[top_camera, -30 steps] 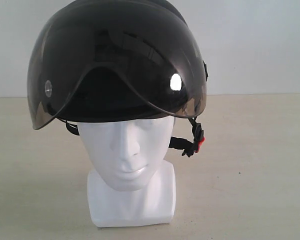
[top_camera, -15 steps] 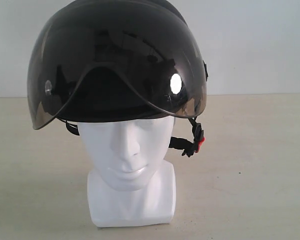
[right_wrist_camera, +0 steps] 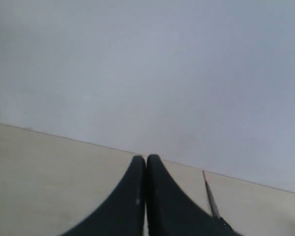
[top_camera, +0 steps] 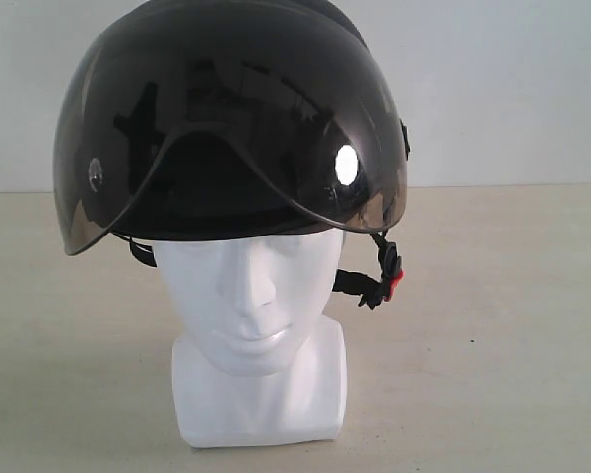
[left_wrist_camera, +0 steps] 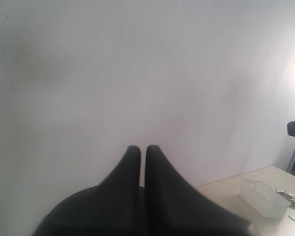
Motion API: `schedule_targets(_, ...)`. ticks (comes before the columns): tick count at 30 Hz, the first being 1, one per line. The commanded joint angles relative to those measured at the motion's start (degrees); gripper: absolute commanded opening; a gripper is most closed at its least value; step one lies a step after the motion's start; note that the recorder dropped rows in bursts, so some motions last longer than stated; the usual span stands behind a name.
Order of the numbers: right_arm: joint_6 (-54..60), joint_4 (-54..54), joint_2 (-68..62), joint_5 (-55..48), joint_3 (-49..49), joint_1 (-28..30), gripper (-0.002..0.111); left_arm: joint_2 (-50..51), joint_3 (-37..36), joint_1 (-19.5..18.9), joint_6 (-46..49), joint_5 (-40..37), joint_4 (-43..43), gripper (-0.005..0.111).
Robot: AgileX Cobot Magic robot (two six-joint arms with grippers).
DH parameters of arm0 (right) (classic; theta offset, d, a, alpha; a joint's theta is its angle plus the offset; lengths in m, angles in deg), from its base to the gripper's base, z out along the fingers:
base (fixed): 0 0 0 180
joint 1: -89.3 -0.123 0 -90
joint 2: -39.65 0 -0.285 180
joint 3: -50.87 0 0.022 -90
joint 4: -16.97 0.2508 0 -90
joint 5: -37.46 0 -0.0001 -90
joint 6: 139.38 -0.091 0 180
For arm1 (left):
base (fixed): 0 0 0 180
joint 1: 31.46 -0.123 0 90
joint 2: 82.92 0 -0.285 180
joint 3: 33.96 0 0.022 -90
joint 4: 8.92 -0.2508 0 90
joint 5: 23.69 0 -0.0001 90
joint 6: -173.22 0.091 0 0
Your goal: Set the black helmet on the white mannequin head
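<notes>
**Helmet seated on the head, both grippers shut and empty**

The matte black open-face helmet (top_camera: 231, 108) sits on top of the glossy white plastic mannequin head (top_camera: 258, 296), which stands upright on its squarish base on the beige tabletop (top_camera: 512, 325). The shell is wider than the head and covers the crown down to the brow, so its weight appears to rest on the skull and hold it there without help. The smoky curved visor (top_camera: 364, 197) is tipped up above the face, leaving the eyes, nose and mouth uncovered. A black chin strap (top_camera: 350, 283) with a red buckle piece (top_camera: 396, 279) hangs loose beside the cheek, unfastened.

Neither arm shows in the exterior view. The left gripper (left_wrist_camera: 143, 150) has its fingers pressed together on nothing and points at a pale wall (left_wrist_camera: 137, 73), with a clear plastic box (left_wrist_camera: 263, 197) on a table off to one side. The right gripper (right_wrist_camera: 146, 160) is likewise pressed together and empty, above bare tabletop. I judge the placing done.

No brand, label or writing can be read anywhere.
</notes>
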Motion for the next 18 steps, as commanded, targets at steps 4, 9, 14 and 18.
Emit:
schedule_targets(4, 0.7, 4.9, -0.4, 0.0, 0.5, 0.1, 0.000, 0.1, 0.4, 0.2, -0.2, 0.1, -1.5, 0.004)
schedule_targets(9, 0.7, 12.3, -0.4, 4.5, 0.6, 0.1, 0.000, 0.1, 0.4, 0.2, -0.2, 0.1, -1.5, 0.004)
schedule_targets(14, 1.7, 12.1, -0.4, 15.9, 4.3, 0.1, 0.000, 0.1, 0.4, 0.2, -0.2, 0.1, -1.5, 0.004)
schedule_targets(18, 3.1, 13.7, -0.4, 17.7, 8.4, 0.3, 0.000, 0.1, 0.4, 0.2, -0.2, 0.1, -1.5, 0.004)
